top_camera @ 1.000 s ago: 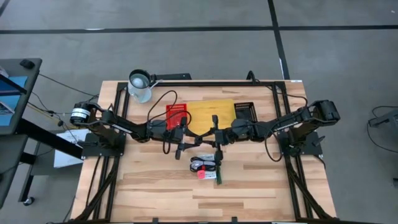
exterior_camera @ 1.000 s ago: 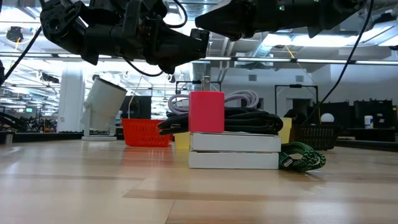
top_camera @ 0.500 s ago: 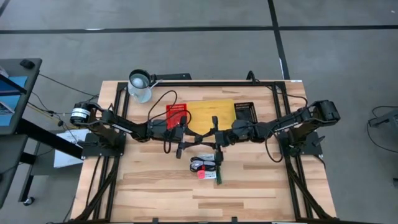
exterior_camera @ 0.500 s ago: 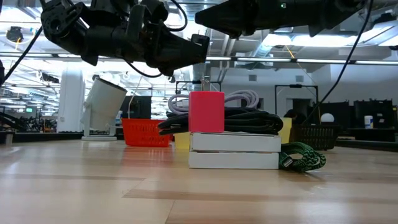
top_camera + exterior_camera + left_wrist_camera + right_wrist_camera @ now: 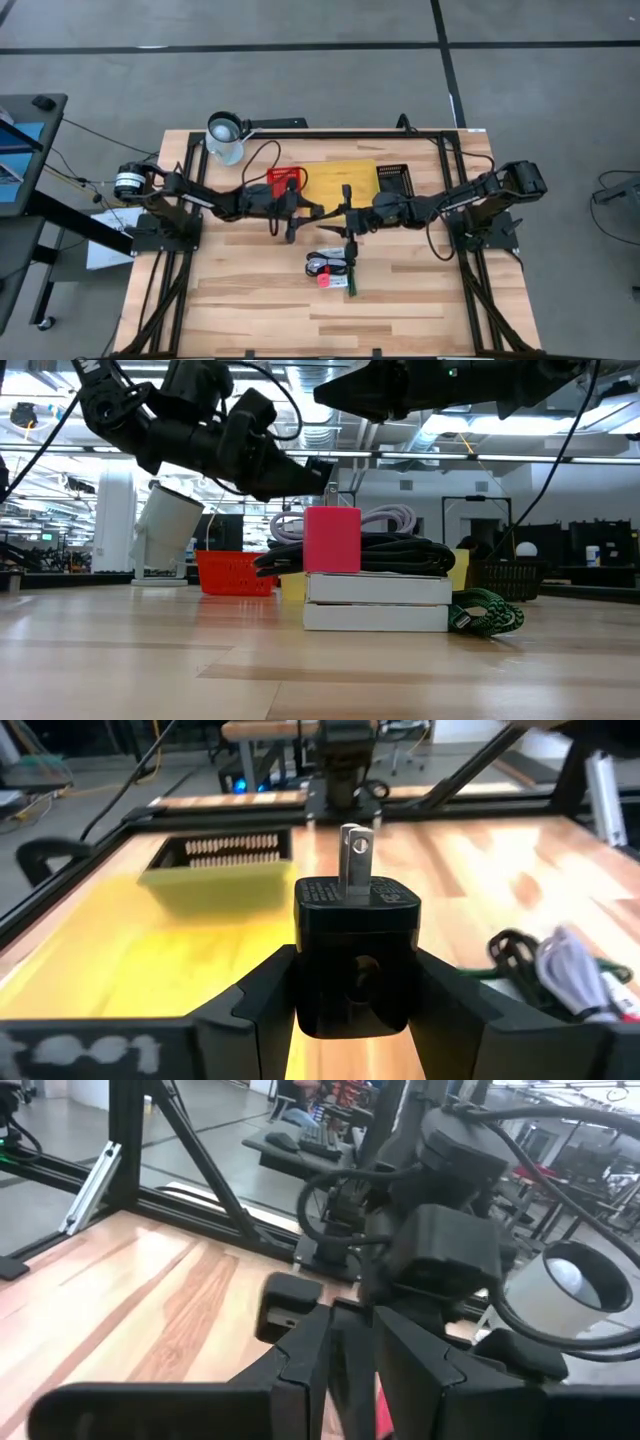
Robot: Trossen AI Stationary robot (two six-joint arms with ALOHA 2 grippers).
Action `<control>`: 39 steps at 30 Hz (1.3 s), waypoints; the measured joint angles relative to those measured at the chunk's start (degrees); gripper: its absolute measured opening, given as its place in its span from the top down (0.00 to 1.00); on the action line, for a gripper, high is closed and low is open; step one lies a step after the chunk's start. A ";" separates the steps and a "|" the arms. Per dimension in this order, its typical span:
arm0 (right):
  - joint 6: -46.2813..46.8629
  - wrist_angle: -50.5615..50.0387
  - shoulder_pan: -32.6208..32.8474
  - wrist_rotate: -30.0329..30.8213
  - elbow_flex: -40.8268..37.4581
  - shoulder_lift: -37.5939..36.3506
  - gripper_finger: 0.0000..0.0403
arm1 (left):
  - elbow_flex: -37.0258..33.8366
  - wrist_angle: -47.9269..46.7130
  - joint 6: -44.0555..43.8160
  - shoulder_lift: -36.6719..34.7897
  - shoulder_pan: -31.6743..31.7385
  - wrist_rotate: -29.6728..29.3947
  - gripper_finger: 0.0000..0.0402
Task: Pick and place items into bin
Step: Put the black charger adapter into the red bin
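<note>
My left gripper (image 5: 355,995) is shut on a small black plug block (image 5: 355,935) with silver prongs (image 5: 355,855). In the high view it hovers at the near edge of the yellow bin (image 5: 340,180). The other items lie piled on the table near of the bin (image 5: 330,268): a coiled black cable (image 5: 400,550) with a red block (image 5: 332,540), flat white packets (image 5: 378,602) and a green piece (image 5: 485,612). My right gripper (image 5: 340,215) hangs over the pile, empty, its fingers close together (image 5: 350,1330). My left gripper pinches the black plug block by two opposite side faces (image 5: 300,970), one finger (image 5: 255,1010) on each side. The fingers come from the table's left, slanting slightly down. The prongs stick out past the fingertips. The block is lifted clear, over the yellow bin's near edge.
A red basket (image 5: 283,180) sits left of the yellow bin and a black basket (image 5: 393,178) right of it. The white mug (image 5: 225,138) stands at the far left corner. Bare wood lies left, right and near of the pile.
My left gripper, shut on the black block throughout, has moved slightly down and toward the far edge, still by the yellow bin's near edge. Its wrist has tipped so the fingers slant forward. The right arm and the pile have kept still.
</note>
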 joint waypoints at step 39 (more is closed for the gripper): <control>0.04 -2.96 -0.02 -0.02 -0.01 0.00 0.81 | -0.04 -43.85 3.01 -17.79 9.05 -17.41 0.63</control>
